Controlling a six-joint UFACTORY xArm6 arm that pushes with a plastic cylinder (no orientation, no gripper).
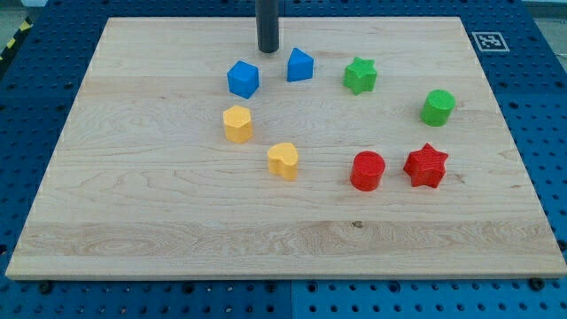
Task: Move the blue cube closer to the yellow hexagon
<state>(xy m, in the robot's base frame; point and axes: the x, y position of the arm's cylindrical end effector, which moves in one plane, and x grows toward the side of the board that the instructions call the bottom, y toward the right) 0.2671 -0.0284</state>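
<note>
The blue cube [243, 79] sits on the wooden board at the upper middle-left. The yellow hexagon [237, 123] lies just below it, a small gap apart. My tip [267, 49] is the end of a dark rod coming down from the view's top; it rests on the board just above and to the right of the blue cube, between it and a second blue block with a peaked top [300, 65]. The tip touches neither block.
A yellow heart [283, 160] lies below-right of the hexagon. A green star [360, 75] and a green cylinder [438, 107] are at the right. A red cylinder [368, 170] and a red star [426, 166] lie lower right. The board [133, 230] rests on a blue pegboard.
</note>
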